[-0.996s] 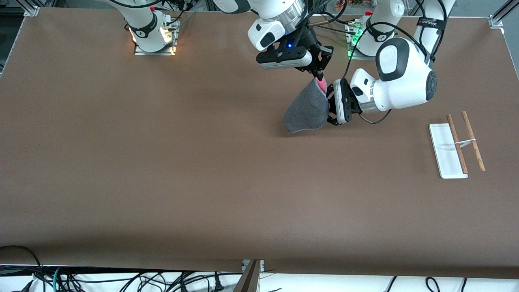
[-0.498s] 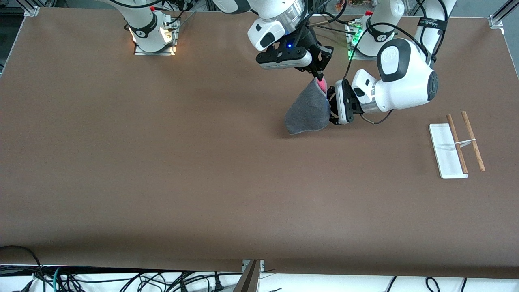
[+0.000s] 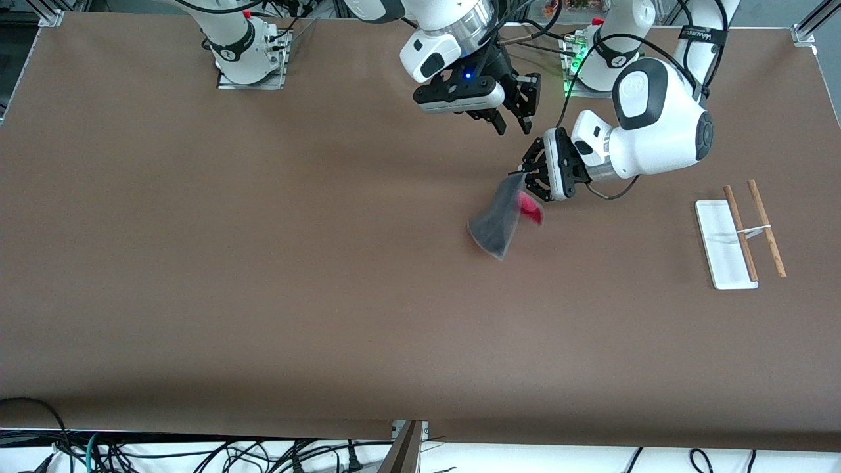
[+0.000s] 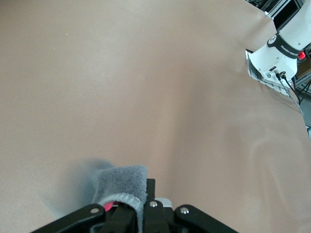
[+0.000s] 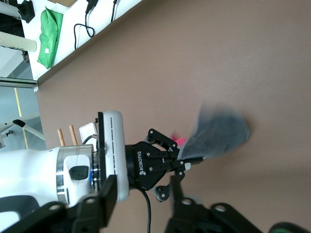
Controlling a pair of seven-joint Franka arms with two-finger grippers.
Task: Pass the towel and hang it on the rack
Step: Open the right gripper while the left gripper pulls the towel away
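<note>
Overhead, the front view shows both arms meeting above the middle of the desk (image 3: pixel 263 263), toward the left arm's end. The left pincer (image 3: pixel 527 176) is clamped on one corner of the towel (image 3: pixel 499 220), which hangs free in the air below it, dark grey and fuzzy with a pink-red flap showing. The right pincer (image 3: pixel 512 121) hovers just above with its fingers spread apart and nothing between them.

From the left wrist view only a grey tuft of the towel (image 4: pixel 121 182) with its pale stitched edge shows between the fingers, while the right wrist view takes in the left pincer (image 5: pixel 187 158) from the side, with the cloth (image 5: pixel 221 133) trailing from its tips.

Well apart, near the desk's edge at the left arm's end, stands the rack (image 3: pixel 739 236): a flat white base, two thin wooden rods, a white crosspiece. Bare brown surface lies between towel and rack.
</note>
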